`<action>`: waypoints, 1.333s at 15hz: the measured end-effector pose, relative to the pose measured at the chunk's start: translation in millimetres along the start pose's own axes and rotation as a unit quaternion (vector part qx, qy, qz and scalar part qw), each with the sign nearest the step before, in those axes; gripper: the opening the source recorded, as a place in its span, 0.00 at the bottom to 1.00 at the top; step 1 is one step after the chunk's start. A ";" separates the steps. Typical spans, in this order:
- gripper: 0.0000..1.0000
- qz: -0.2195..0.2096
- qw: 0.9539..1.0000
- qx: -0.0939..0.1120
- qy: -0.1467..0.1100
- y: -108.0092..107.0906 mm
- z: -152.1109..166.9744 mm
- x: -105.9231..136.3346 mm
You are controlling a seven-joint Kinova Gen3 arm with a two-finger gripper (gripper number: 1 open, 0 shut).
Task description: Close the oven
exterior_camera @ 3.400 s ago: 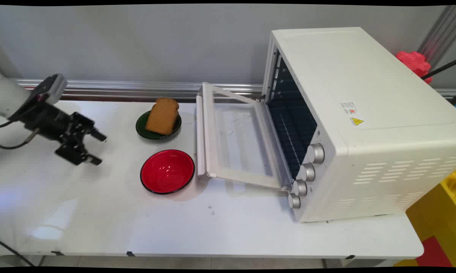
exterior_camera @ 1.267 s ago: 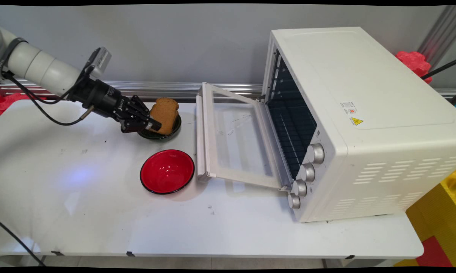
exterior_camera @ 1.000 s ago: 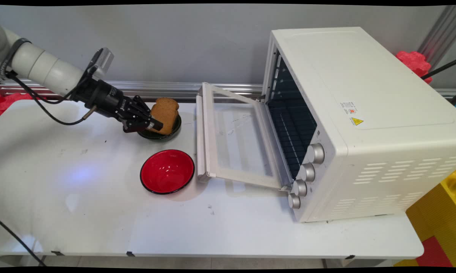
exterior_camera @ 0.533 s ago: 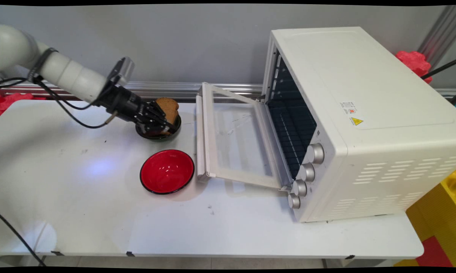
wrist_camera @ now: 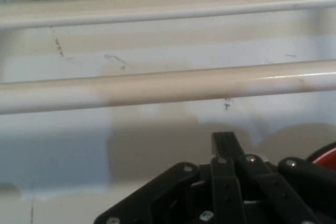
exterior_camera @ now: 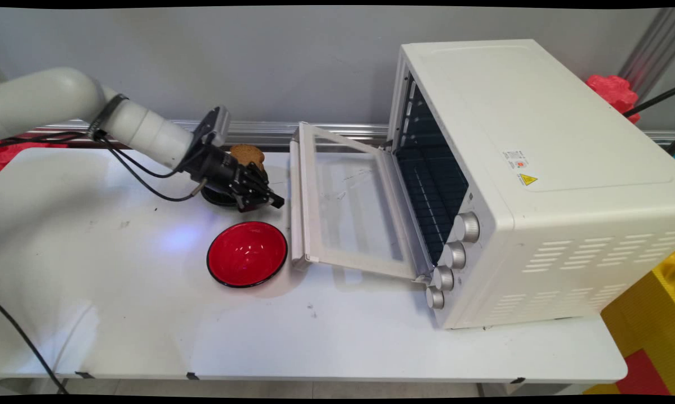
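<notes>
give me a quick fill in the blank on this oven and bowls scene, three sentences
1. The white toaster oven's glass door hangs ____.
2. The round bowl nearest the table's front edge is ____ inside.
3. The brown slice of bread sits in the dark green dish, partly hidden behind the black ____.

Missing words: open; red; gripper

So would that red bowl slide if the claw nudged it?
Probably. The red bowl looks glossy and shallow, sitting empty on the smooth white table, so it likely slides easily. Its wide, low shape should resist tipping.
</notes>
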 end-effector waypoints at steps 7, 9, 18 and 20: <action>0.00 -0.005 1.000 -0.004 0.007 -3.6 23.6 -4.9; 0.00 -0.006 1.000 -0.006 0.008 -3.3 25.3 -5.7; 0.00 -0.006 0.999 -0.011 0.039 -2.7 27.9 7.6; 0.00 -0.004 0.999 -0.011 0.044 -2.9 24.2 11.5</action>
